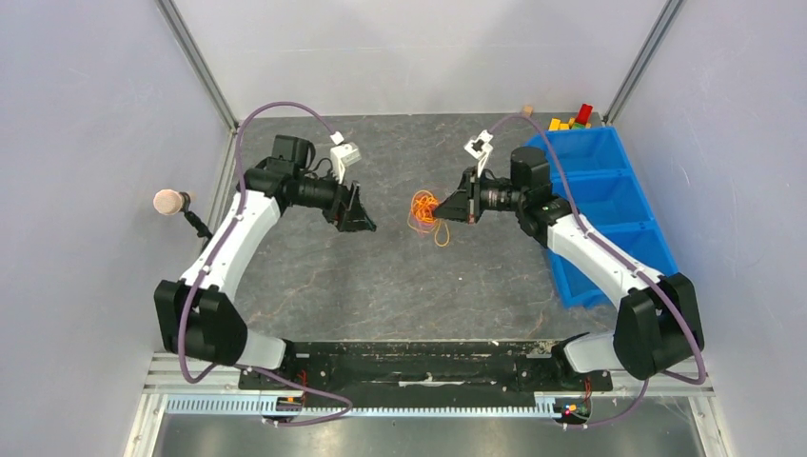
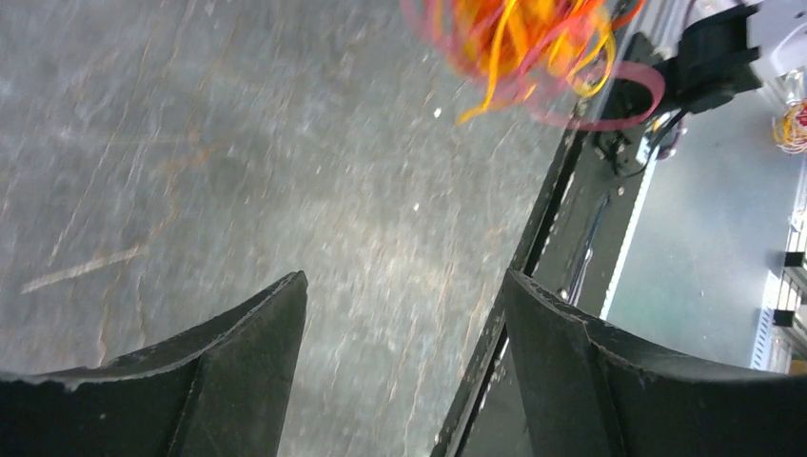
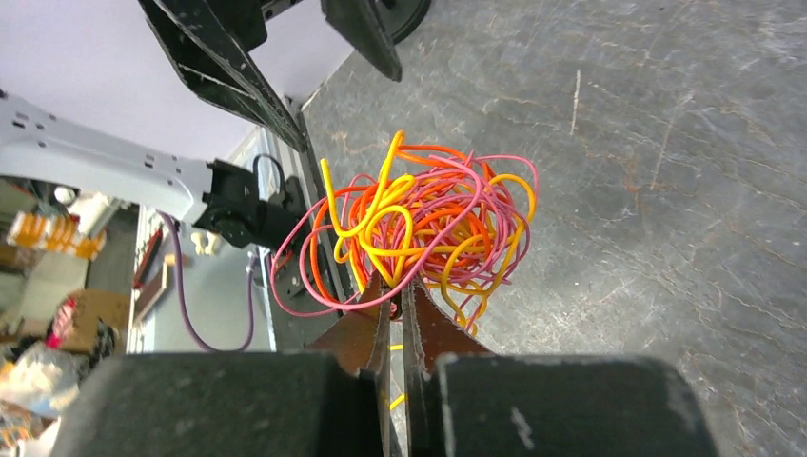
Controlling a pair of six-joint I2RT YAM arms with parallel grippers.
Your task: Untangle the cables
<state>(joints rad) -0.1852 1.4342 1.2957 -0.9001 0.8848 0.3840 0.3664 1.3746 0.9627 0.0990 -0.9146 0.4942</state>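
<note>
**Right claw [image 3: 395, 309] clamps tangled ball of thin orange, yellow and pink cables [image 3: 433, 224]**

The ball juts from the closed right claw over the middle of the grey marbled table [image 1: 381, 281]. The left claw [image 2: 404, 286] stands wide open and empty, apart from the cables.

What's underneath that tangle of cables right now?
Bare grey table shows all around the cables, which the right fingers pinch shut. The patch directly beneath the tangle is covered, so anything lying there cannot be seen.
</note>
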